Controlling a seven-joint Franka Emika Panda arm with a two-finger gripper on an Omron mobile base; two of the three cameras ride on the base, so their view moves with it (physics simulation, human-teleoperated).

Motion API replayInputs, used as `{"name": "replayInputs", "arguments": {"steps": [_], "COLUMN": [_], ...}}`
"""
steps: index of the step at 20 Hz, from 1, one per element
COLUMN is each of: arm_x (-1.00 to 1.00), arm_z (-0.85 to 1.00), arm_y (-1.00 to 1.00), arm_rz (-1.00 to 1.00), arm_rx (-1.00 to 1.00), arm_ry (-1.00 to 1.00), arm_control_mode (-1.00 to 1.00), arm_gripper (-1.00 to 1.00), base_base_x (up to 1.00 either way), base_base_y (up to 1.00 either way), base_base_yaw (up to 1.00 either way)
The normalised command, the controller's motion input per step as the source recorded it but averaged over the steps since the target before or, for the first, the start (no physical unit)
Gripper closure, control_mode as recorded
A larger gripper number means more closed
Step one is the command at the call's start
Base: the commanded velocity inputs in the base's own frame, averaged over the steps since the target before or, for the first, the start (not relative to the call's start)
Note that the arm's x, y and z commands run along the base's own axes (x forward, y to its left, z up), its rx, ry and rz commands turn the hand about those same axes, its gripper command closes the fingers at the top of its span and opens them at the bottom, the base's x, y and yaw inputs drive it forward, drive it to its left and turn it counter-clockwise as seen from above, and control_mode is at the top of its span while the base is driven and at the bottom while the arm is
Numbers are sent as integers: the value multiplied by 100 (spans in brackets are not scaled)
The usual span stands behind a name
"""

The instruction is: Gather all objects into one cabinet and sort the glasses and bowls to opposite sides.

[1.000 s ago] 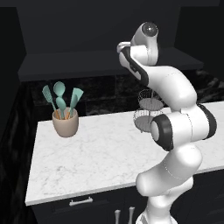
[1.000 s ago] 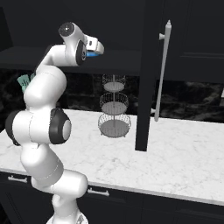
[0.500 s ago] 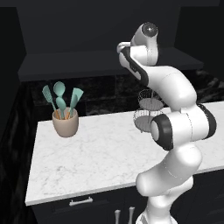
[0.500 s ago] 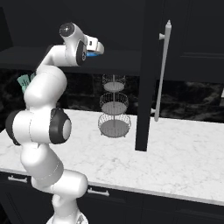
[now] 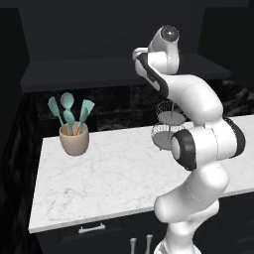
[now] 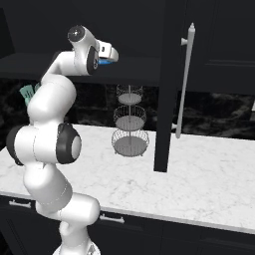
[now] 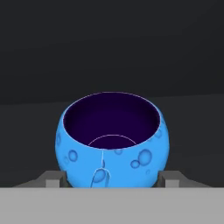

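Setting: dark wall cabinet [image 5: 119,69] above the white marble counter [image 5: 114,173], my arm reaching up to its shelf.
Hand: my gripper [image 7: 113,179] straddles a blue cup [image 7: 113,142], one fingertip [image 7: 52,179] at each flank; whether they press it yet I cannot tell.
Cup: upright on the shelf board, dark inside facing me.
Why: low, level approach suits a side grasp.
Change: jaws narrower than a second ago; arm unmoved.
Beyond: wire stand [image 6: 129,124], utensil pot [image 5: 74,139] on the counter.
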Motion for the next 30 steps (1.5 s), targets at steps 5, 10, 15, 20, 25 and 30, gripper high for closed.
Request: {"name": "replayInputs", "arguments": {"steps": [5, 10, 15, 20, 25, 30], "arm_x": [-2, -17, -24, -25, -17, -20], "arm_z": [0, 0, 0, 0, 0, 5], "arm_y": [0, -2, -7, -3, -2, -3], "arm_rz": [0, 0, -1, -1, -1, 0], "arm_rx": [0, 0, 0, 0, 0, 0], "arm_ry": [0, 0, 0, 1, 1, 0], "arm_control_mode": [-100, -100, -100, -100, -100, -100], "arm_gripper": [100, 100, 100, 100, 100, 100], "base_base_x": [0, 0, 0, 0, 0, 0], "base_base_y": [0, 0, 0, 0, 0, 0], "base_base_yaw": [0, 0, 0, 0, 0, 0]}}
